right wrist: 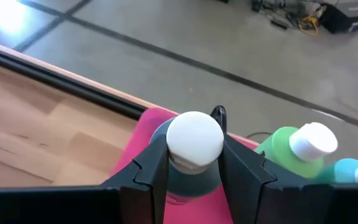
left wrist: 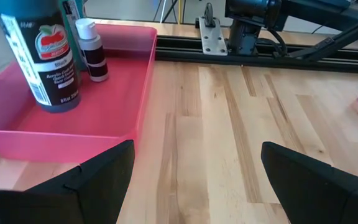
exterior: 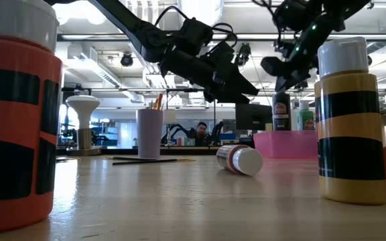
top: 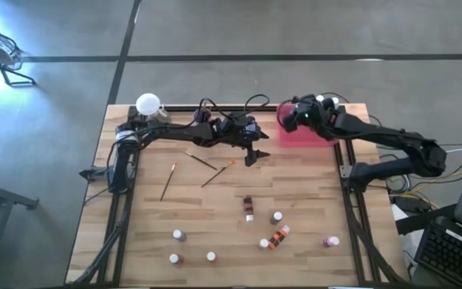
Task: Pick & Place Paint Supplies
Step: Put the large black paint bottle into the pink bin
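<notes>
My right gripper (top: pixel 289 119) is over the far left corner of the pink tray (top: pixel 310 136), shut on a grey-blue paint bottle with a white cap (right wrist: pixel 194 138). A green bottle (right wrist: pixel 294 152) and a blue one (right wrist: pixel 353 171) stand beside it in the tray. My left gripper (top: pixel 253 155) hangs open and empty above the table's middle, just left of the tray (left wrist: pixel 123 118), where a large dark bottle (left wrist: pixel 42 56) and a small dark one (left wrist: pixel 93 53) stand. Thin brushes (top: pixel 201 160) and several small bottles (top: pixel 248 206) lie on the table. My right gripper pinches the grey-blue bottle between its two fingers at the neck (right wrist: pixel 192 167), just under the white cap. The fingers come from above, slanting down. The bottle stands upright over the pink tray. The fingers hide whether its base rests on the tray.
Several white-capped bottles are scattered along the near half of the table (top: pixel 277 217), (top: pixel 179 235), (top: pixel 331 241), two lying on their sides (exterior: pixel 240 159). A lilac cup with brushes (exterior: pixel 149 132) stands far left. Bare wood lies between my left gripper and the bottles.
</notes>
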{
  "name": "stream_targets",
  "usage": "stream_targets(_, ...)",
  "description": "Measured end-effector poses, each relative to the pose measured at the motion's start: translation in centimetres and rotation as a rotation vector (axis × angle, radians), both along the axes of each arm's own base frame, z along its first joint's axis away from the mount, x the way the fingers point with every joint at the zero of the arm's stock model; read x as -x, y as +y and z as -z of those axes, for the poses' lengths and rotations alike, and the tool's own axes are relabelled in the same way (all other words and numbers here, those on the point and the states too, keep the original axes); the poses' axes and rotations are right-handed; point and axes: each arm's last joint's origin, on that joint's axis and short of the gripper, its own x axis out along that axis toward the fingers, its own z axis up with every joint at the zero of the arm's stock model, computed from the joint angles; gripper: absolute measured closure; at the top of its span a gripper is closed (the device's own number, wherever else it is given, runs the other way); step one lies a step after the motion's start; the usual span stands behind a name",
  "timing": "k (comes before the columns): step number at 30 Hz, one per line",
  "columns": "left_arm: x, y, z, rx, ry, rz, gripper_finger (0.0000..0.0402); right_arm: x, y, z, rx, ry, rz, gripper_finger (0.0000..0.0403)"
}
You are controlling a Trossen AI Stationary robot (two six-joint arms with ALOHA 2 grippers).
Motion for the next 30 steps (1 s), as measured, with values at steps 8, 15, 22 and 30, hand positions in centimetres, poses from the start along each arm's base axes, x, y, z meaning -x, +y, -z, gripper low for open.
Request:
stream_targets(8, 0.0, 0.0, 0.0, 0.000, 0.000, 0.000, 0.0046, 0.2, -2.8, 1.2, -0.022, 0.055, 0.008, 0.0294)
stream_targets(15, 0.0, 0.0, 0.0, 0.001, 0.001, 0.000, 0.0046, 0.6, -4.3, 2.2, -0.051, 0.093, 0.050, 0.0294)
stream_targets(22, 0.0, 0.0, 0.0, 0.005, 0.002, -0.002, 0.0046, 0.2, -5.4, 2.9, -0.045, 0.073, 0.051, 0.0294)
stream_targets(30, 0.0, 0.0, 0.1, 0.010, 0.010, -0.003, 0.0046, 0.1, -6.3, 3.5, -0.041, 0.070, 0.076, 0.0294)
